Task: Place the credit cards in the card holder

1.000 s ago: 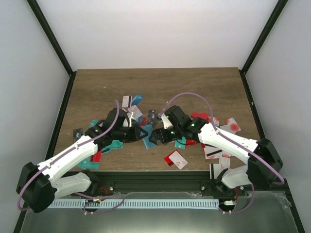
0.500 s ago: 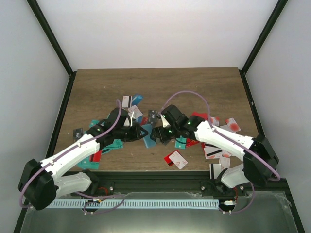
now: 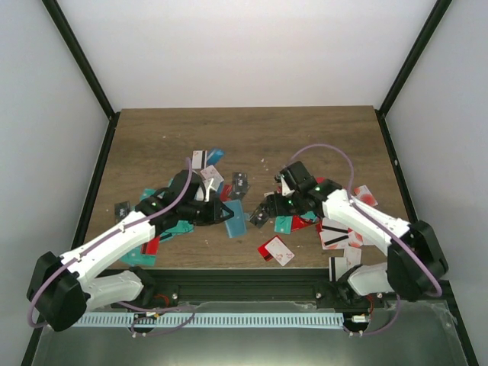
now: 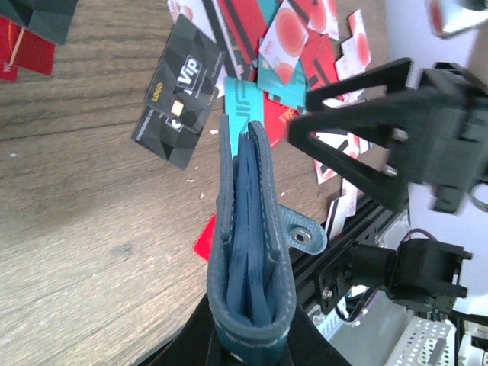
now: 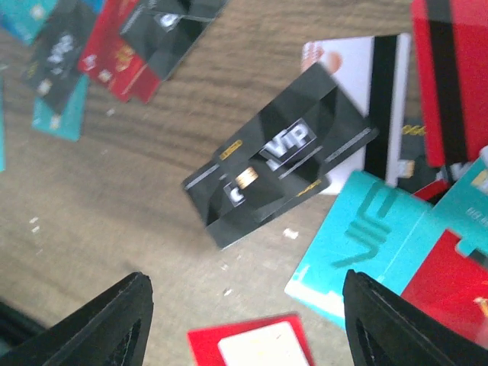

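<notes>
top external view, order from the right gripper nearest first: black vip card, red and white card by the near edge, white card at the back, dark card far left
From the right gripper:
1. black vip card, right at its tips
2. red and white card, toward the near edge
3. white card, back left
4. dark card, far left

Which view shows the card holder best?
Left wrist. The holder fills mid-frame edge-on, with its pockets and clasp tab sharp. Top external shows it only as a small teal-blue strip. Right wrist shows only cards on the table, no holder.
</notes>
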Motion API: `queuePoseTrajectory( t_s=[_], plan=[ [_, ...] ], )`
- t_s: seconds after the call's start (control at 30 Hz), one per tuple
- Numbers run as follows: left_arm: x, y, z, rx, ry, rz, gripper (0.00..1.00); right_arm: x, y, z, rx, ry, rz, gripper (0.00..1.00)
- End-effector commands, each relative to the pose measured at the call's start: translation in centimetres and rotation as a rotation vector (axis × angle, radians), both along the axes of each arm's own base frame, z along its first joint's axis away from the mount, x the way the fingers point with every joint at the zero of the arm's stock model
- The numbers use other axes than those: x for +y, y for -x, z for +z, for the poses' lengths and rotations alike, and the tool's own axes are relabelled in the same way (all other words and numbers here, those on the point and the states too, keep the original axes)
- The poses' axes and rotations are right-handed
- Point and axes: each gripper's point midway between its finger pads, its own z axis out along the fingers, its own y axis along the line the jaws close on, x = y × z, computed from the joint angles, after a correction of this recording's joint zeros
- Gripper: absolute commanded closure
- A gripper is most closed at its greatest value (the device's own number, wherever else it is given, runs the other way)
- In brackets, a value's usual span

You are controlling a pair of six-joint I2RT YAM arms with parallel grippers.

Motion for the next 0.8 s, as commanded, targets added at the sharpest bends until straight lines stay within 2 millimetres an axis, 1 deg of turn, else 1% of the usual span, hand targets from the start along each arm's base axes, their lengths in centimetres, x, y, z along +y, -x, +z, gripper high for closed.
queuePoseTrajectory(
  t_s=[0.0,0.07,0.13,0.27,0.43,0.57,0.7,0.77],
  plan=[
    [0.3,0.1,-0.3,-0.003,-0.044,-0.021,0.96,2.3,2.5,3.5,-0.041,-0.203,0.141,0.30],
    [0.4,0.3,-0.9,0.011,-0.061,-0.031,0.96,3.6,4.0,4.4,-0.030,-0.311,0.219,0.30],
    [0.5,0.5,-1.7,0.038,-0.081,-0.036,0.96,4.4,5.4,4.4,0.010,-0.384,0.271,0.30],
    [0.6,1.0,-3.4,0.075,-0.114,-0.064,0.96,5.2,7.2,3.4,0.106,-0.451,0.323,0.33],
    [0.4,1.3,-4.6,0.114,-0.116,-0.072,0.96,6.1,8.1,2.3,0.167,-0.478,0.372,0.31],
    [0.1,1.4,-5.2,0.133,-0.109,-0.081,0.96,7.1,8.4,0.5,0.224,-0.440,0.391,0.31],
    [-0.4,1.3,-5.1,0.135,-0.091,-0.093,0.96,8.3,8.7,-0.8,0.252,-0.403,0.415,0.32],
    [-0.5,1.3,-5.0,0.132,-0.085,-0.096,0.96,8.7,8.5,-1.0,0.249,-0.398,0.414,0.34]
  ],
)
